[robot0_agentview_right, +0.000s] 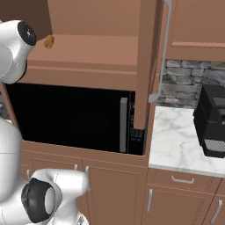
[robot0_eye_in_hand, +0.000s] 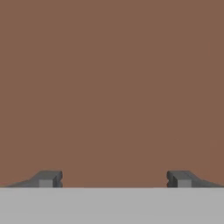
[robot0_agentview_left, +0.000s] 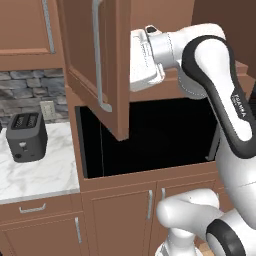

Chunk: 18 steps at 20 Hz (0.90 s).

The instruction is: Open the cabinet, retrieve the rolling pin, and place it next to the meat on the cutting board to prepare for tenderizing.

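Up close, the pincer [robot0_eye_in_hand: 113,179] has its two dark fingertips [robot0_eye_in_hand: 47,178] spread wide apart, gripping nothing, facing plain brown wood. Beyond, the cabinet [robot0_agentview_left: 95,60] door hangs open above a dark recess [robot0_agentview_right: 66,116]. On the far shelf lies a small tan rolling pin [robot0_agentview_right: 48,41]. A toaster [robot0_agentview_left: 26,136] sits on the marble tabletop [robot0_agentview_left: 35,175].
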### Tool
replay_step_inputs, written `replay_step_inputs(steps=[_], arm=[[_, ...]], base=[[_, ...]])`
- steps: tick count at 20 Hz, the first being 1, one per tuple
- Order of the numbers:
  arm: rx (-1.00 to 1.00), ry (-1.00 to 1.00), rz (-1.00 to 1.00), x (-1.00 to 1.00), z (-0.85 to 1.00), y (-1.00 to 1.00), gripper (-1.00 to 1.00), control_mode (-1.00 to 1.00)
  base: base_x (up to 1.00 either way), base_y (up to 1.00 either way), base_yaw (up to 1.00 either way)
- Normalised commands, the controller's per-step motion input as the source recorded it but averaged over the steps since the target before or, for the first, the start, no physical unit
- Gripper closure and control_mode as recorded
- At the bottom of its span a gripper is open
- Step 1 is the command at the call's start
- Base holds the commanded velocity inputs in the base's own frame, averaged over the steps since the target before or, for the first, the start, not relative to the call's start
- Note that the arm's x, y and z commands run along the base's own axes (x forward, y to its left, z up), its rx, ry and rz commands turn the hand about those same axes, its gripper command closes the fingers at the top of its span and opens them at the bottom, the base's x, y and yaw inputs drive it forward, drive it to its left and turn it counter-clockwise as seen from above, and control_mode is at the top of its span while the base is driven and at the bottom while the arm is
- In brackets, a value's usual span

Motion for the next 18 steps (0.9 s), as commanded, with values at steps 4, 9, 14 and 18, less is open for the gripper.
replay_step_inputs(steps=[4,9,14,18], arm=[[-0.1,-0.02,0.04,-0.06,-0.15,0.67,-1.0,-1.0],[-0.1,0.0,0.01,0.05,-0.27,0.61,-1.0,-1.0],[-0.09,0.0,0.0,0.09,-0.24,0.37,-1.0,-1.0],[-0.06,0.0,0.0,0.05,-0.07,0.02,-1.0,-1.0]], base=[[0.0,0.0,0.0],[0.0,0.0,0.0],[0.0,0.0,0.0],[0.0,0.0,0.0]])
